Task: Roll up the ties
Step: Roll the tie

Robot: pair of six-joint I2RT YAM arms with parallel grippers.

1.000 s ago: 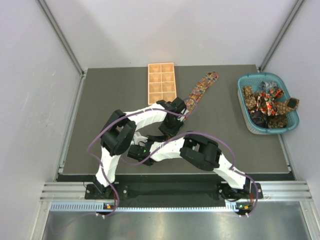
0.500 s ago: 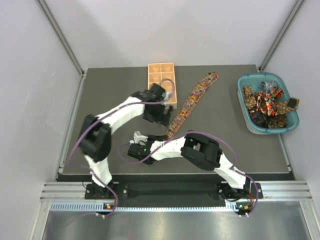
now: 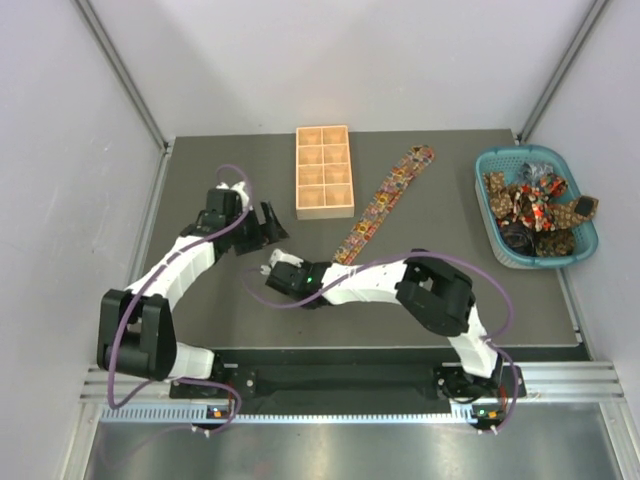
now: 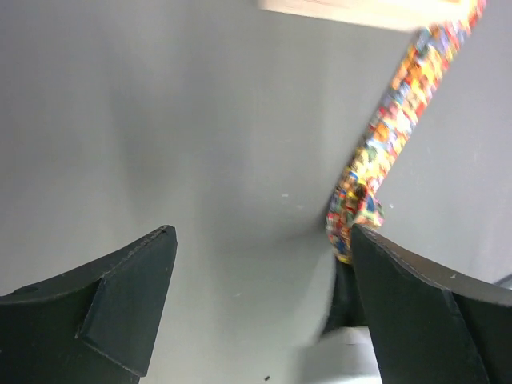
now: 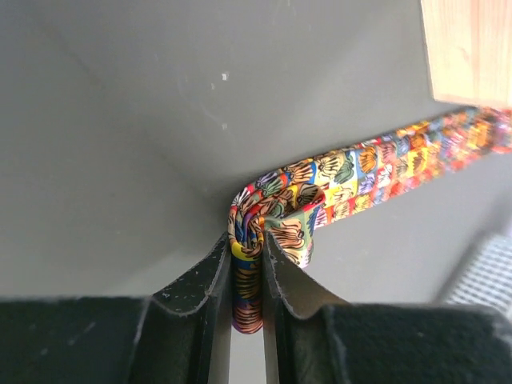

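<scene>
Near the middle of the dark grey table (image 3: 200, 180), we are watching the right hand (image 5: 246, 248) clenching the curled narrow end of a tie (image 5: 360, 172). The printed fabric is bunching into a small fold just above the fingertips. From there the tie is lying flat on the table and running toward 1 o'clock, where its wider pointed end is resting. It is passing just beside the right flank of the wooden tray (image 3: 299, 170) at 12 o'clock. At 10 o'clock the left hand (image 3: 268, 222) is hanging released, jaws wide apart, over bare table. More ties (image 3: 535, 205) are lying heaped in the teal basket (image 3: 536, 263) at 2 o'clock. Pale grey walls (image 3: 350, 60) are enclosing the table on three sides.
</scene>
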